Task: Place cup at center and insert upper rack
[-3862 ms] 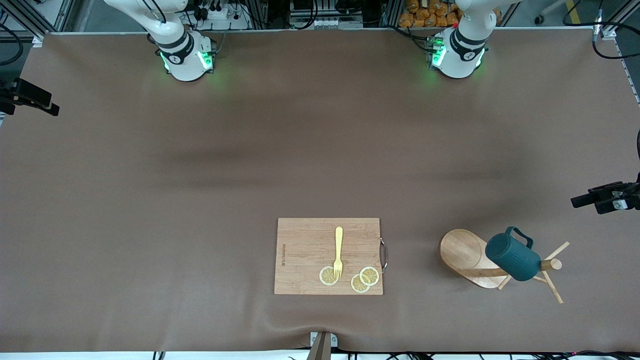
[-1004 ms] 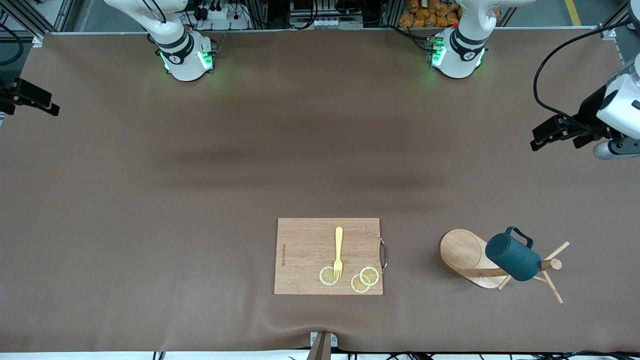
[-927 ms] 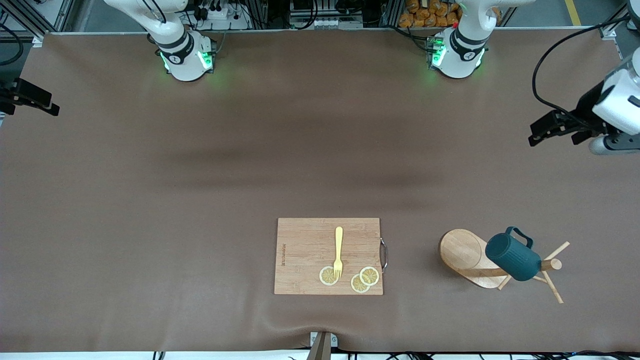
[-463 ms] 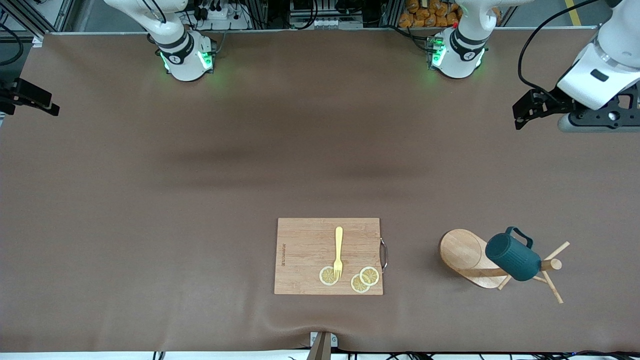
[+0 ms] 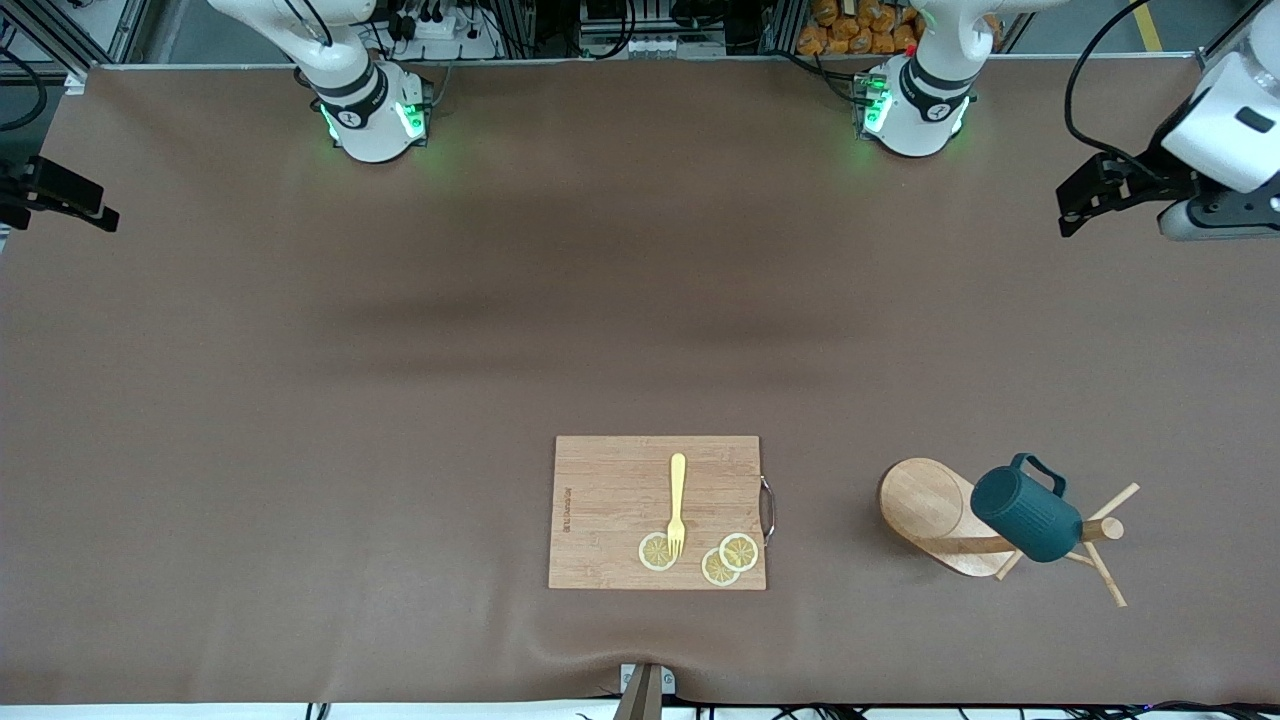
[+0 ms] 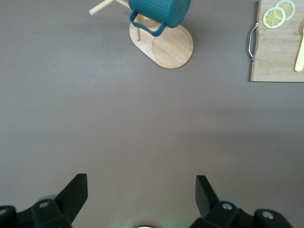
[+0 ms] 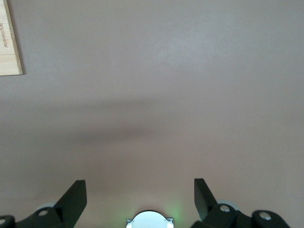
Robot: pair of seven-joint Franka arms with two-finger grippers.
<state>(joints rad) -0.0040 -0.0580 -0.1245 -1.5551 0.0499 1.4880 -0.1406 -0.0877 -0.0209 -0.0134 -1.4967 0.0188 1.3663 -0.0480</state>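
Teal ribbed cup (image 5: 1027,518) hangs on toppled wooden upper rack (image 5: 935,512)

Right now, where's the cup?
The cup lies tipped over the pole of the fallen upper rack, toward the left arm's end of the table, beside the cutting board and near the front camera's edge.

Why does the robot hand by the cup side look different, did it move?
Yes. The left hand has climbed toward the robots' end of the table, farther from the cup, which has stayed leaning on the tipped upper rack.
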